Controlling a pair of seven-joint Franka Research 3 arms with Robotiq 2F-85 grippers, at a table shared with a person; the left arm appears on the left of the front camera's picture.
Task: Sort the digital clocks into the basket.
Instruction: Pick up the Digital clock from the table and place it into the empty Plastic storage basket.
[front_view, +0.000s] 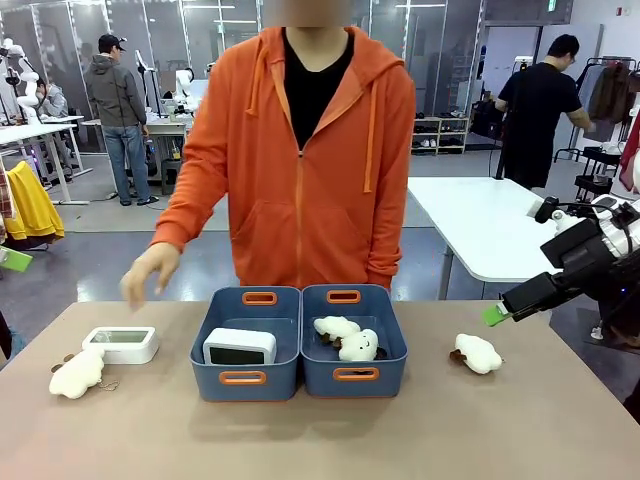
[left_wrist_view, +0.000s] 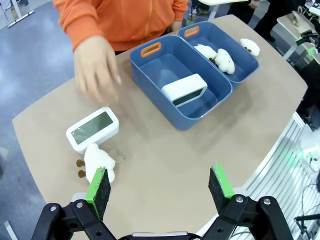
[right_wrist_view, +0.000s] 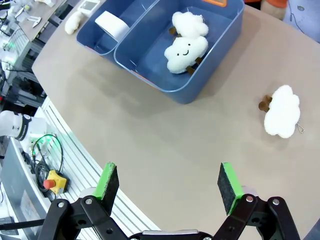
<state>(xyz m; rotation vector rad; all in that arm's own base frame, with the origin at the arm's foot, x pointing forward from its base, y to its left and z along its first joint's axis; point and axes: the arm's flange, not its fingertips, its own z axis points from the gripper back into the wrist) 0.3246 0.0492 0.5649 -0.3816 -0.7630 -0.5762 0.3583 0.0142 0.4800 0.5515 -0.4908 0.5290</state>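
Observation:
One white digital clock (front_view: 240, 347) stands inside the left blue basket (front_view: 215, 385). A second clock (front_view: 121, 344) lies screen-up on the table left of that basket, with the person's hand (front_view: 148, 272) hovering above it. In the left wrist view my left gripper (left_wrist_view: 159, 185) hangs open and empty high over the table's near left edge, with the loose clock (left_wrist_view: 92, 129) and the basket (left_wrist_view: 150, 65) farther ahead. My right gripper (right_wrist_view: 168, 181) is open and empty too, raised off the table's right side (front_view: 497, 313).
An identical blue basket (front_view: 385, 380) on the right holds two cream plush toys (front_view: 348, 338). One plush (front_view: 77, 373) lies near the loose clock, another (front_view: 476, 353) on the table's right part. The person in orange stands at the far edge.

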